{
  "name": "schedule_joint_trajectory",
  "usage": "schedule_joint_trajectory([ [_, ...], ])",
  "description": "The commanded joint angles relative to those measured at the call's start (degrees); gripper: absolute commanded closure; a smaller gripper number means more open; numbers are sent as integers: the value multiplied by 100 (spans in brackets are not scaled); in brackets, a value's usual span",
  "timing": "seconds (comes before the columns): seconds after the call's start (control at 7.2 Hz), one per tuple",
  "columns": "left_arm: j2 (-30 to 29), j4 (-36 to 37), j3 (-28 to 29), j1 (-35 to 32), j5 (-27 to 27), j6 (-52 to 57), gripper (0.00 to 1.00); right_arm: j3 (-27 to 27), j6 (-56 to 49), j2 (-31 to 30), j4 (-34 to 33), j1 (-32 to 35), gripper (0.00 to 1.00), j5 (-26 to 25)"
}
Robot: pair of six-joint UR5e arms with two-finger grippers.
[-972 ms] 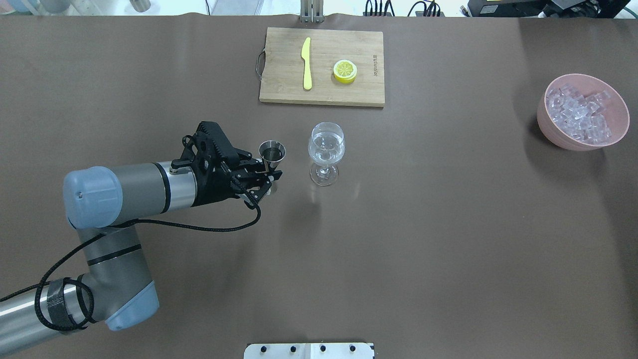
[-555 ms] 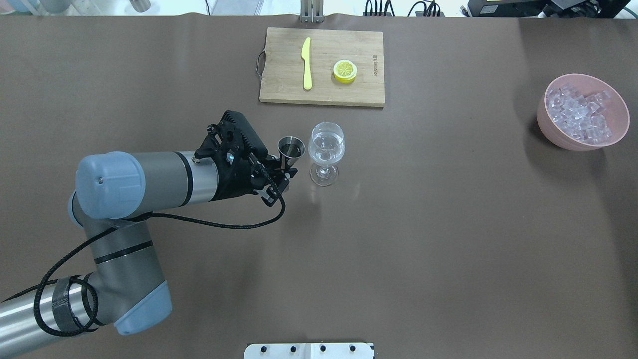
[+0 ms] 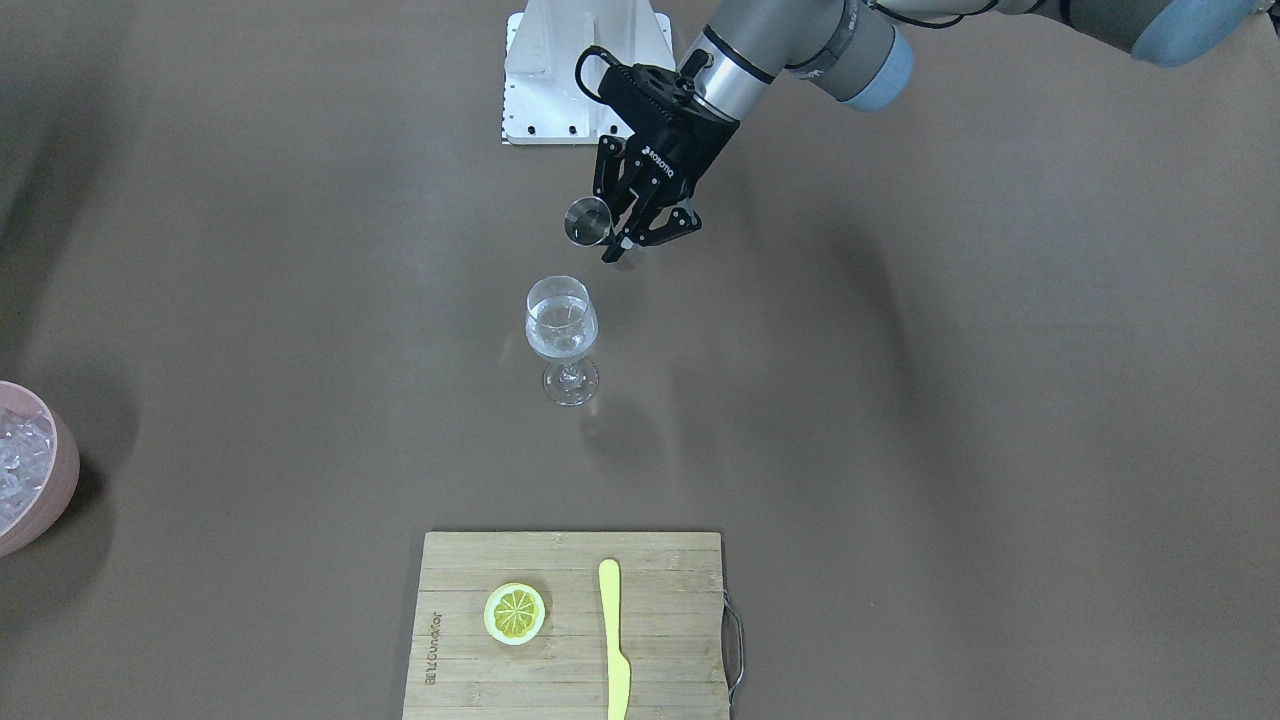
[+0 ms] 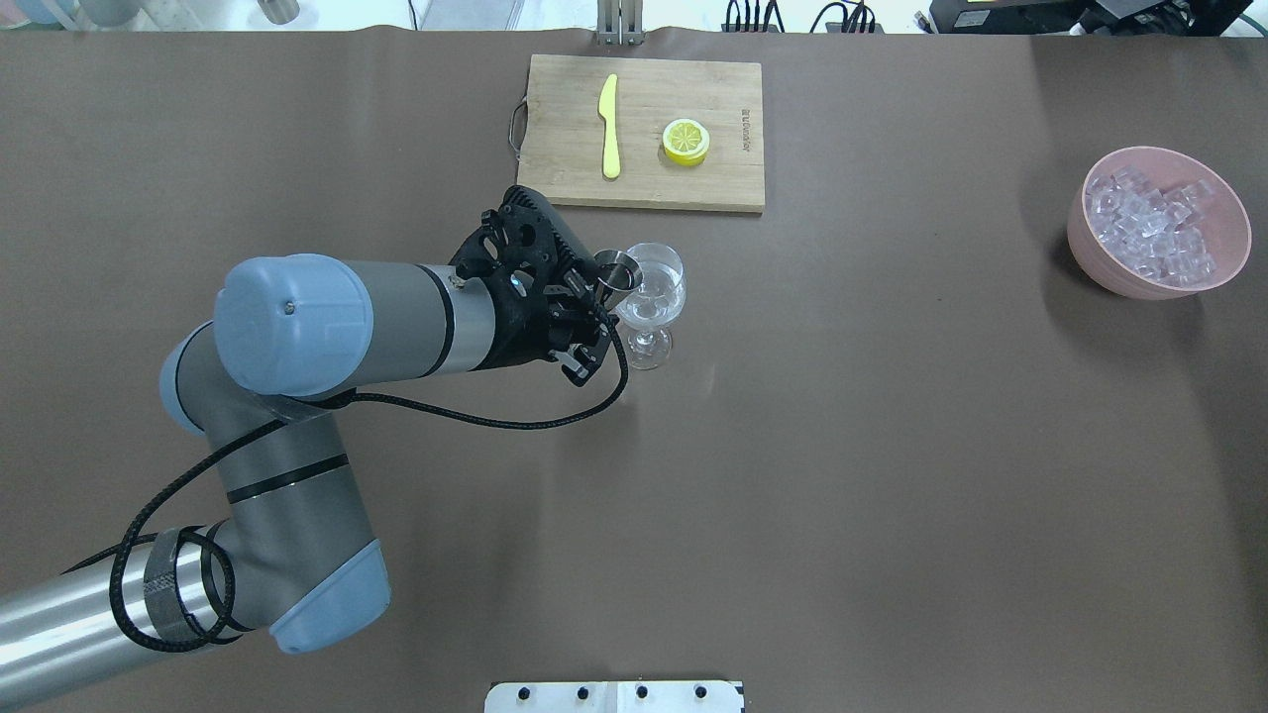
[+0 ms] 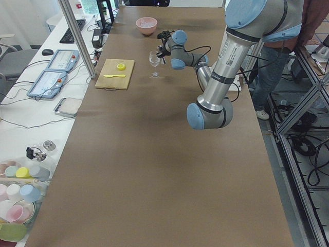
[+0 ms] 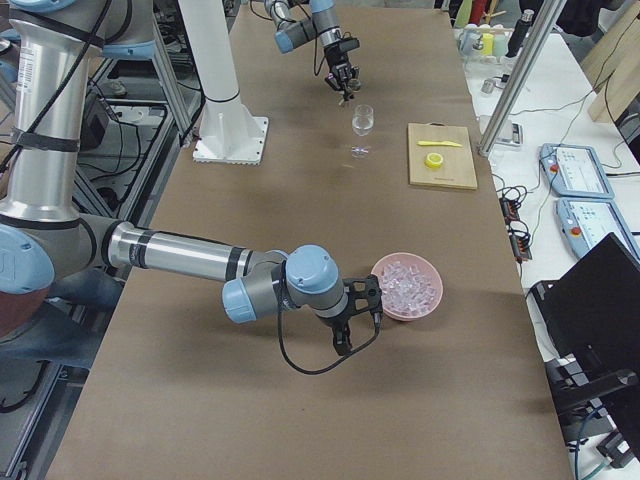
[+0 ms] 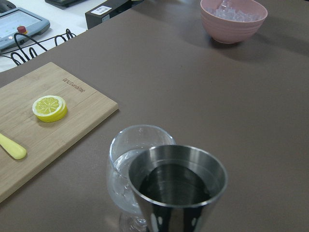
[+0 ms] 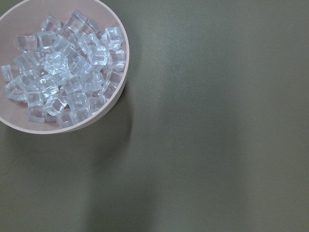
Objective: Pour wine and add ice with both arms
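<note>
The left gripper (image 4: 594,297), closed around the steel jigger (image 4: 618,269), has one close obstacle. The stemmed glass (image 4: 649,297) stands just to the right, with the jigger's mouth just beside its rim. Ahead of the glass, a strip of bare surface (image 4: 892,446) separates it from the cutting board (image 4: 713,139), which carries a yellow knife (image 4: 609,124) and a lemon slice (image 4: 686,140). To this gripper's right, past the glass, the surface lies open as far as the pink bowl (image 4: 1085,248) of ice (image 4: 1149,223), well apart. Behind and below it, open surface reaches the white base plate (image 4: 614,696). The right gripper (image 6: 358,315) sits just beside that bowl's robot-side wall, with open surface on its other sides.
</note>
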Motion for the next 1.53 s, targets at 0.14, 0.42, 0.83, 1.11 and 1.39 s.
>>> schedule_joint_trajectory([
  [0.14, -173, 645, 4, -129, -6, 61, 100, -1, 0, -4, 0, 0, 0, 0],
  [0.42, -218, 815, 13, -138, -6, 61, 100, -1, 0, -4, 9, 0, 0, -9],
  [0.83, -306, 1279, -5, -138, 3, 61, 100, -1, -9, -30, 9, 0, 0, -9],
  [1.11, -577, 1841, -14, -138, 20, 61, 100, -1, -9, -48, 9, 0, 0, -9],
  [1.39, -596, 2036, -40, -138, 46, 61, 100, -1, -9, -48, 9, 0, 0, -9],
])
